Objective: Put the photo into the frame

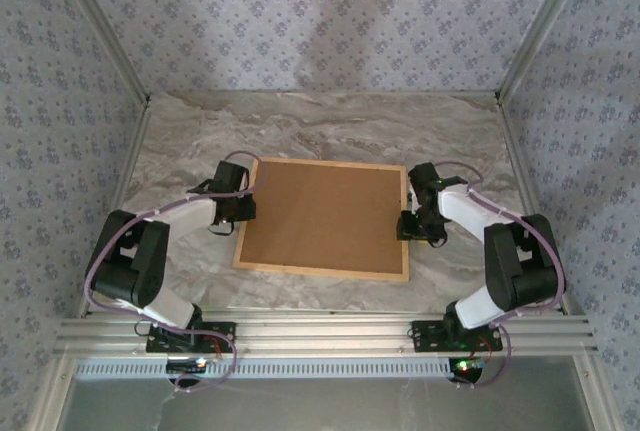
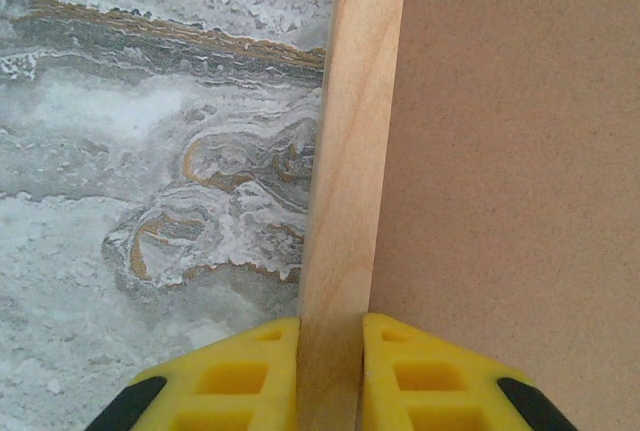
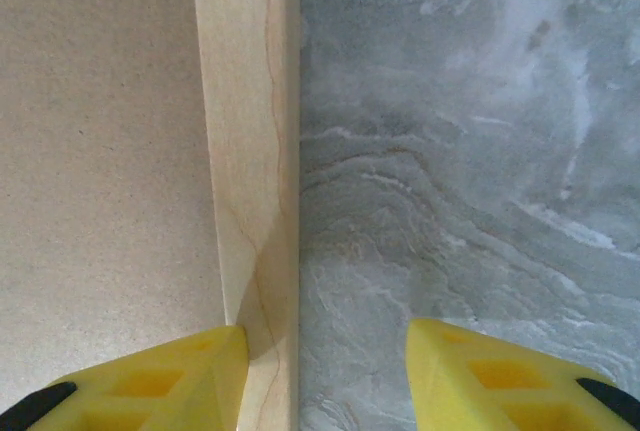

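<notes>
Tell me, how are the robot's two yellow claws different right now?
The left gripper is pinched shut on the wooden edge of the frame; the right gripper is open, with a gap beside the wood. The left gripper sits at the frame's left side, the right gripper at its right side. Both have yellow fingers.
</notes>
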